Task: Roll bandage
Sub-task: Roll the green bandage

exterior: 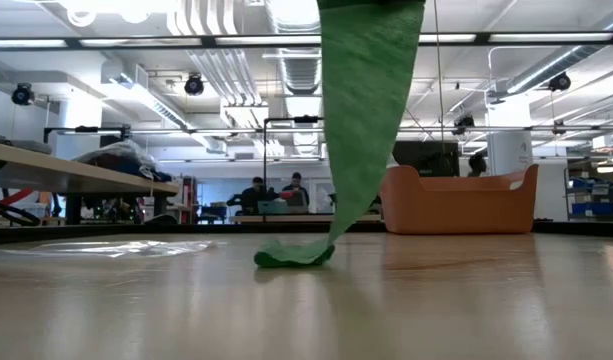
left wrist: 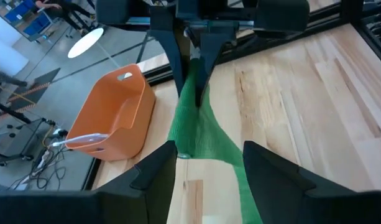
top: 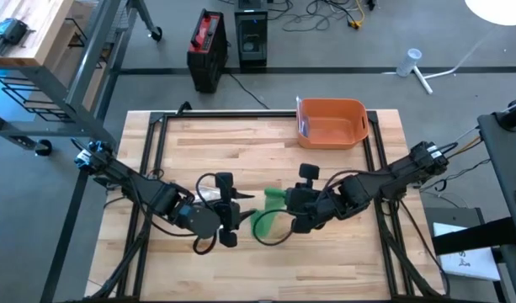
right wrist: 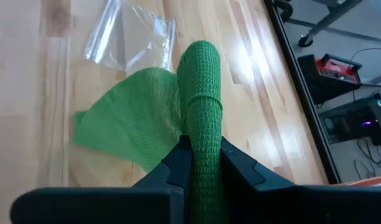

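The right gripper (right wrist: 202, 163) is closed on the rolled part of the green bandage (right wrist: 199, 87) above the middle of the table (top: 342, 252). The loose bandage hangs down to the wood. The left gripper (left wrist: 209, 163) is open beside it.
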Controlling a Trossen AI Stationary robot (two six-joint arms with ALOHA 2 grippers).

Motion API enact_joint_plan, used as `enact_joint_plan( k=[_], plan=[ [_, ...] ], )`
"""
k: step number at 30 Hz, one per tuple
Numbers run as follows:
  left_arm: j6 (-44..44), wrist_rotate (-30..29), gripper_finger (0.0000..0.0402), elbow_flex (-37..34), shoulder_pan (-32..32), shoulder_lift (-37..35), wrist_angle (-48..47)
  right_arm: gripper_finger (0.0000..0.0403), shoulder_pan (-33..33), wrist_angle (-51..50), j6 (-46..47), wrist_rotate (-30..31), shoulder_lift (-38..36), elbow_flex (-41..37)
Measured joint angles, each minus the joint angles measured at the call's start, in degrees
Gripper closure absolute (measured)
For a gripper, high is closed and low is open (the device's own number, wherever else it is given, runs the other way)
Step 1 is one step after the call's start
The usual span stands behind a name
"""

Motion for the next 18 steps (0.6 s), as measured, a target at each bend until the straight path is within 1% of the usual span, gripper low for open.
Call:
enact_joint_plan(
  k=[11, 18],
  plan=[
    [0.0, 0.0, 0.0243, 0.0, 0.0, 0.02, 0.21, 0.0357, -0.01, 0.37, -1.29, 0.17, 0.04, 0.0],
    [0.0, -0.02, 0.0258, 0.0, 0.02, 0.04, 0.25, 0.0358, 0.09, 4.54, -4.27, 1.43, 0.04, 0.0]
  ],
)
